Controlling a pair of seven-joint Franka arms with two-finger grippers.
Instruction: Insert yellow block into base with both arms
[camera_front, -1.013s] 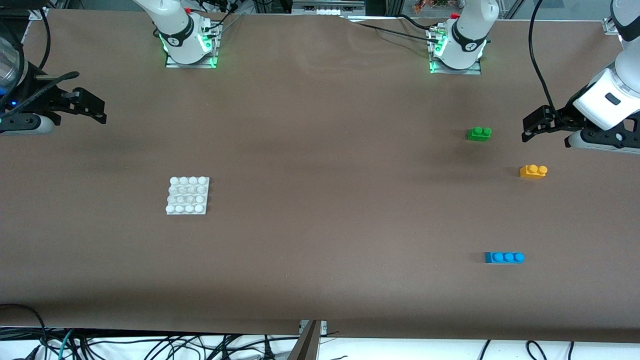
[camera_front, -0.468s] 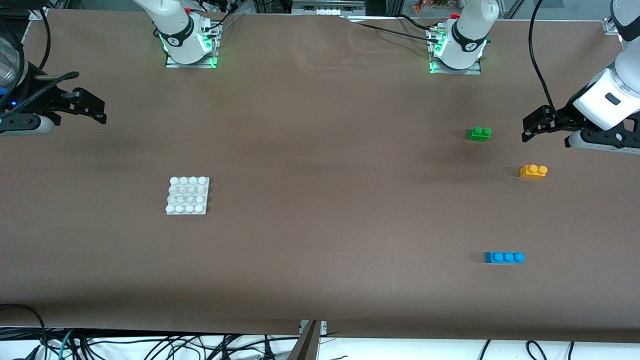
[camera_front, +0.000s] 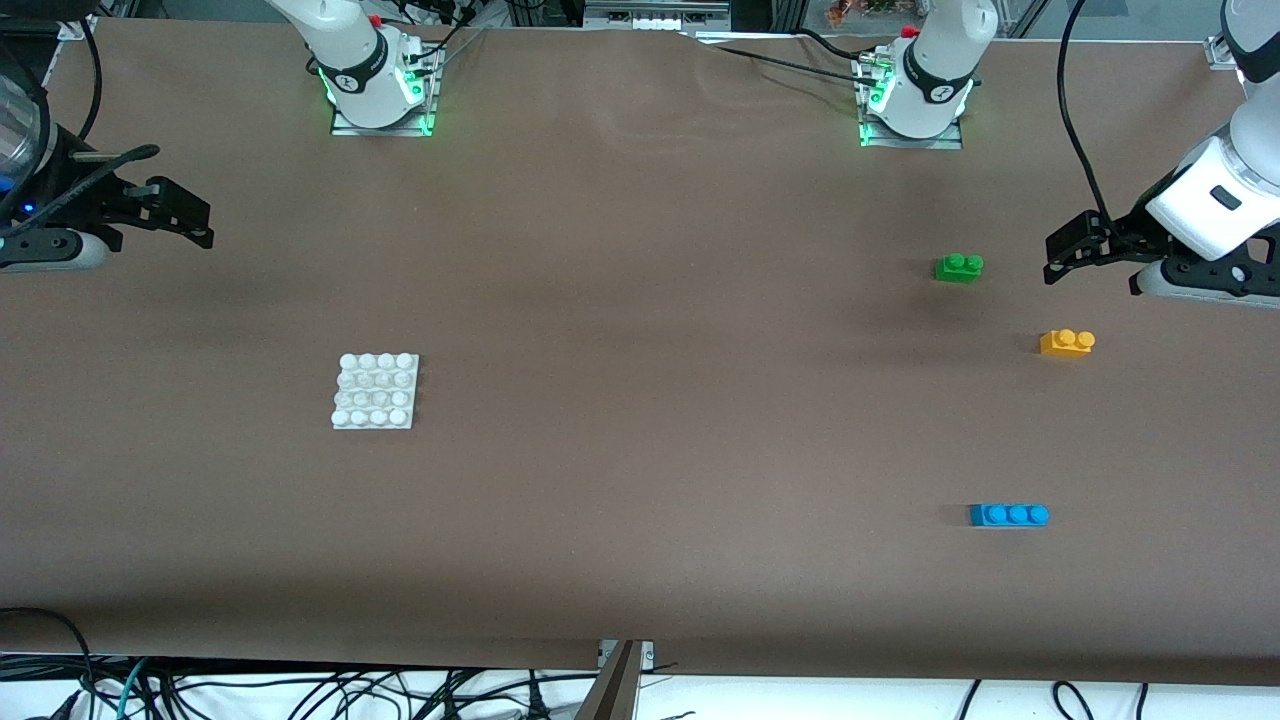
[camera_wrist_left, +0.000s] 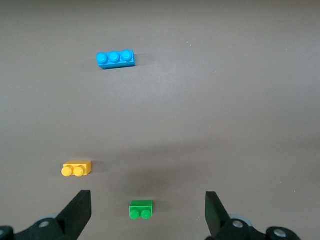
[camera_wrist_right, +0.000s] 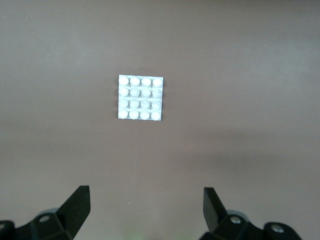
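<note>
Brown worktop (camera_front: 640, 400) bearing the base (camera_front: 375, 391) toward the right arm's end. Left end effector (camera_front: 1062, 253) and right end effector (camera_front: 190, 215) hovering over the worktop's ends, both spread wide, empty (waiting). Yellow block (camera_front: 1067, 343) lying toward the left arm's end, between green brick (camera_front: 958, 267) and blue brick (camera_front: 1009, 514).

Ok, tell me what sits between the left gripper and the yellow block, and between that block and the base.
Nothing visible blocks either path. The left gripper, open, hangs over the table near the yellow block; the green brick lies off to the side. Only bare table separates the block from the base. The blue brick lies nearer the front camera, off that line.
</note>
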